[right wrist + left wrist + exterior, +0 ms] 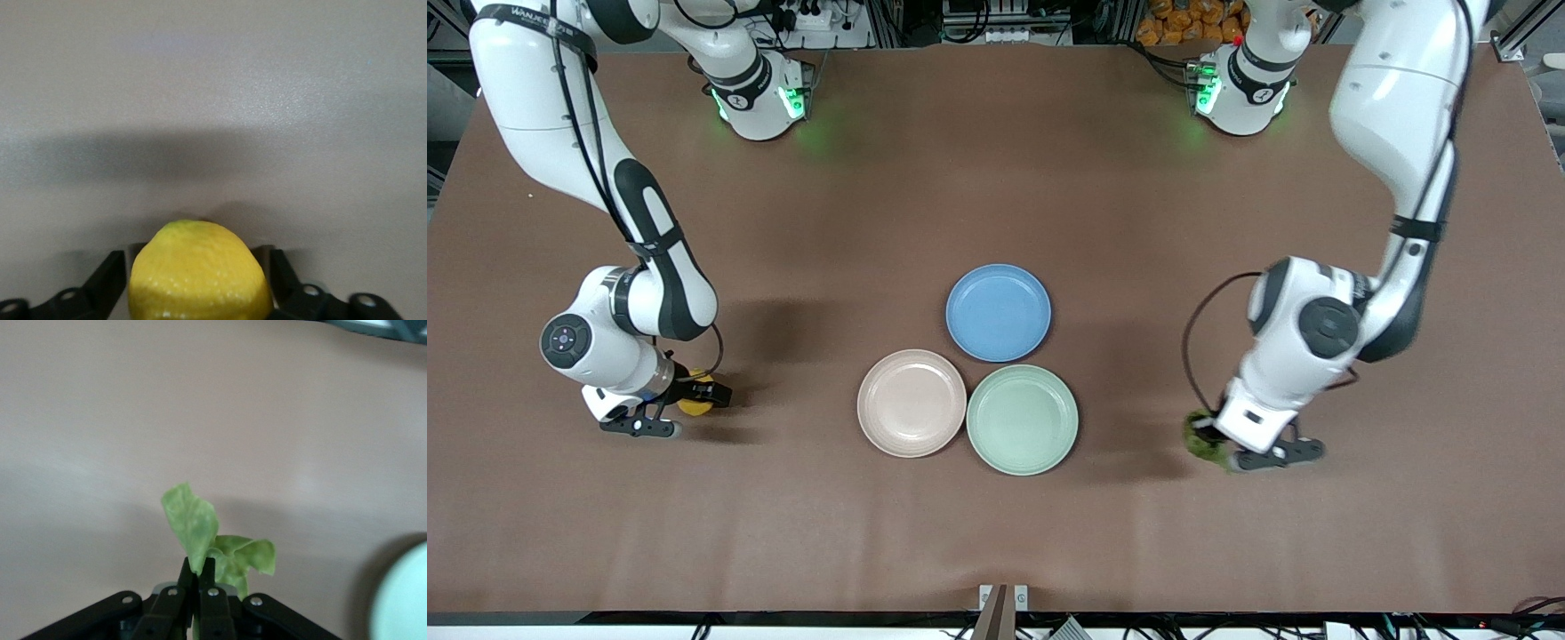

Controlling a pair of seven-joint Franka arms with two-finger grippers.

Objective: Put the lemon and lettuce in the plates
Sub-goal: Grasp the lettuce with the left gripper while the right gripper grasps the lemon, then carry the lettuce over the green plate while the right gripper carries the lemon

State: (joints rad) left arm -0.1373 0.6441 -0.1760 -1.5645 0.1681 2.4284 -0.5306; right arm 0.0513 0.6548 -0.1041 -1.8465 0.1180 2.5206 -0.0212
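On a brown matte table (996,160), three round rimmed plates cluster: pale beige-pink (911,403), mint green (1022,420) and blue (998,312). One dimpled yellow lemon (200,273) sits between the open fingers of the right gripper (685,396) toward the right arm's end. One ragged green lettuce leaf (207,540) is clamped in the left gripper (1214,444) toward the left arm's end, near the green plate.
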